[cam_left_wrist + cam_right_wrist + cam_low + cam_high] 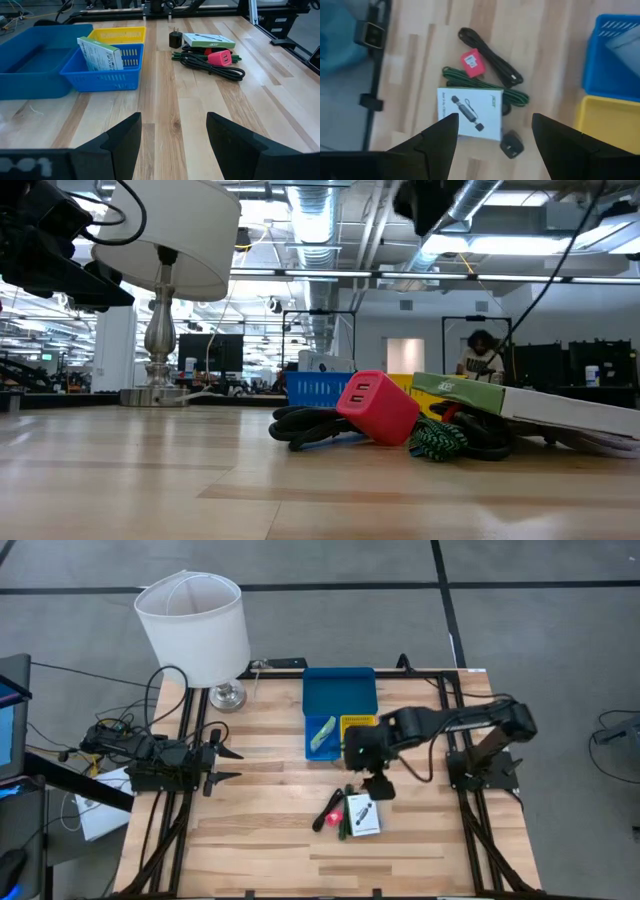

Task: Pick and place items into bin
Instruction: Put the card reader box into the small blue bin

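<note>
The bin sits at the table's far middle: a wide blue tray, a small blue tray and a yellow tray. A thin green-and-white box leans inside the small blue tray. Closer to the table's near edge, a thin white box with black print, a small red piece, a black cord, a green cord and a small black block lie together on the wood. My right gripper hovers open above them. My left gripper waits open at the table's left side.
A lamp with a white shade and a metal base stands at the far left corner. Black frame rails run along both sides of the table. Bare wood lies between my left gripper and the items.
</note>
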